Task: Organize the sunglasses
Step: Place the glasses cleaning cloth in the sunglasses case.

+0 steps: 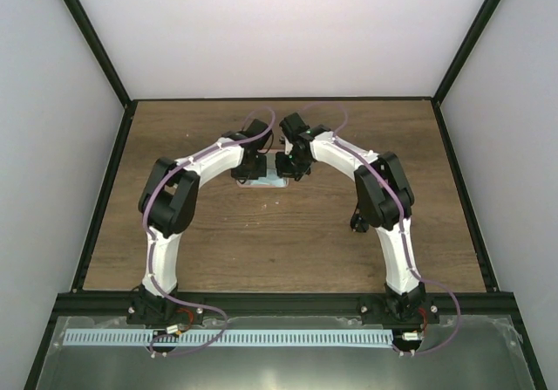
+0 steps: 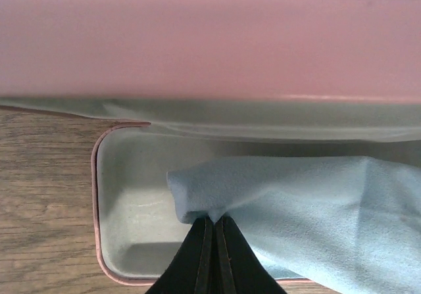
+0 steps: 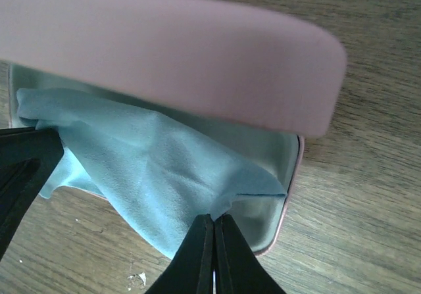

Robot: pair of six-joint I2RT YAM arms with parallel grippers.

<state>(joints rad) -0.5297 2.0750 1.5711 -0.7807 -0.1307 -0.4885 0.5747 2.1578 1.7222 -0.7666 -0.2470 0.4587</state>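
Observation:
The pink case lies open on the wooden table, its lid raised above its pale grey tray. A light blue cloth is draped across the tray and hangs over the front rim. My left gripper is shut on one folded edge of the cloth. My right gripper is shut on another fold of the cloth near the case's right end. From above, both grippers meet over the case. The sunglasses show in part on the table beside my right arm's elbow.
The left arm's black fingers reach in at the left of the right wrist view. White walls and black frame rails enclose the table. A small white crumb lies on the wood before the case.

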